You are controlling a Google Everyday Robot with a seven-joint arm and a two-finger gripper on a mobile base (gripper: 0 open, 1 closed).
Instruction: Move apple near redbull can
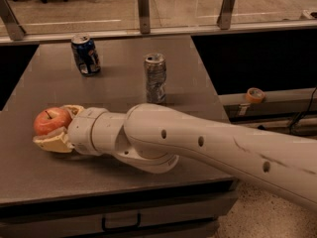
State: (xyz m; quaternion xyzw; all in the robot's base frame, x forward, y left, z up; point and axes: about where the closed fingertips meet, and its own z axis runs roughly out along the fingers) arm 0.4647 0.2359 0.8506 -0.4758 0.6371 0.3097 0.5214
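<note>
The red-orange apple is at the left front of the grey table. My gripper is shut on the apple, one cream finger in front of it and the other behind. The slim silver redbull can stands upright in the middle of the table, to the right of the apple and farther back. My white arm reaches in from the lower right, across the table's front.
A shorter dark blue can stands at the back left of the table. A glass railing runs behind the table. A roll of orange tape lies on a ledge to the right. The table's front edge is just below my arm.
</note>
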